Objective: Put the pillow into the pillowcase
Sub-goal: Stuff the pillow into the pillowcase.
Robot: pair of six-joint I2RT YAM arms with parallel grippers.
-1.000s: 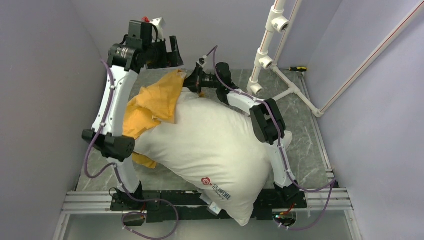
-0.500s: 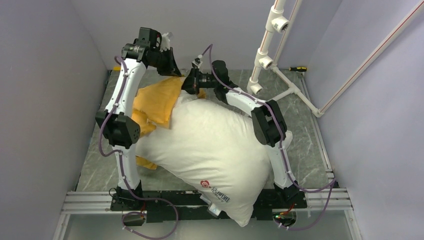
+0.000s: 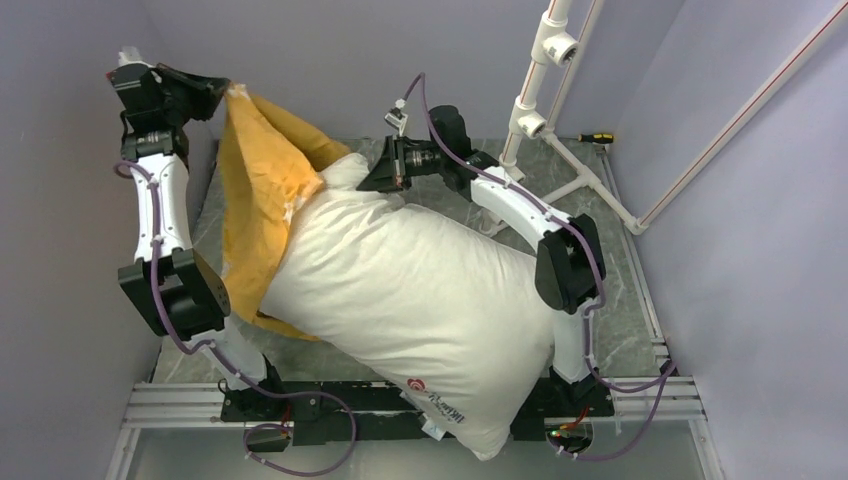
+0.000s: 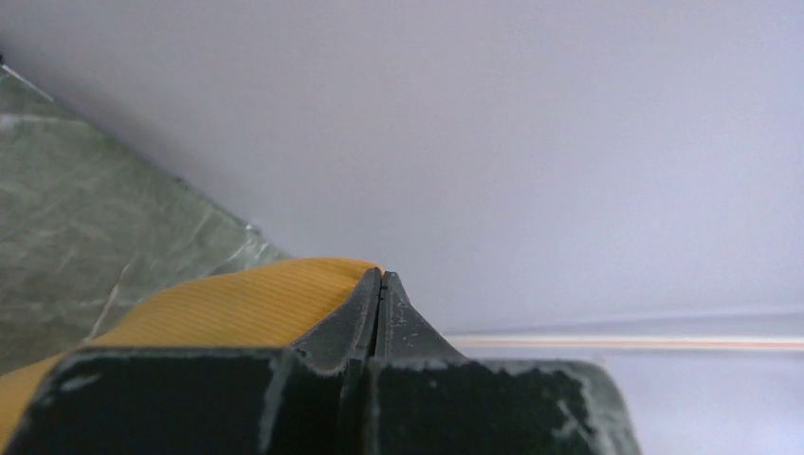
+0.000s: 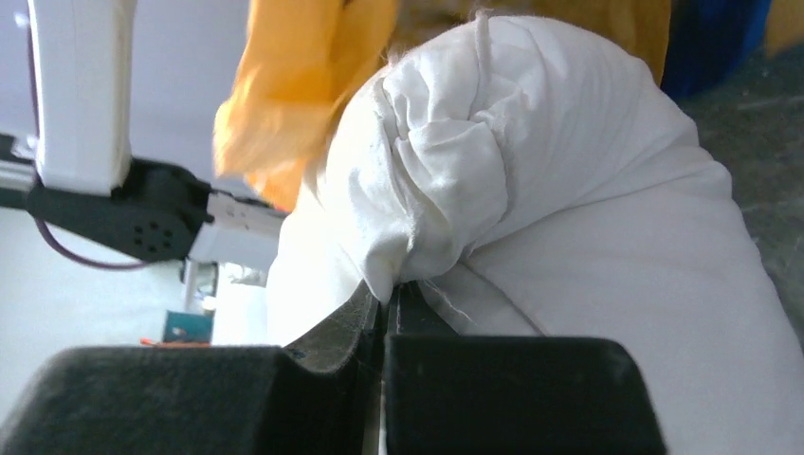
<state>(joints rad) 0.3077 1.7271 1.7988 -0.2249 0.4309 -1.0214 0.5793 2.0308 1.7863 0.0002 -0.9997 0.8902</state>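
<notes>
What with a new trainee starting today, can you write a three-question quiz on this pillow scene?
1. True or false: the left gripper is shut on an edge of the orange-yellow fabric pillowcase and holds it up off the table.
2. What is the right gripper pinching? A: the pillowcase. B: a far corner of the plump white stuffed pillow. C: nothing.
3. Short answer: is the pillow mostly in or out of the pillowcase?

Key: 1 true; 2 B; 3 mostly out.
</notes>
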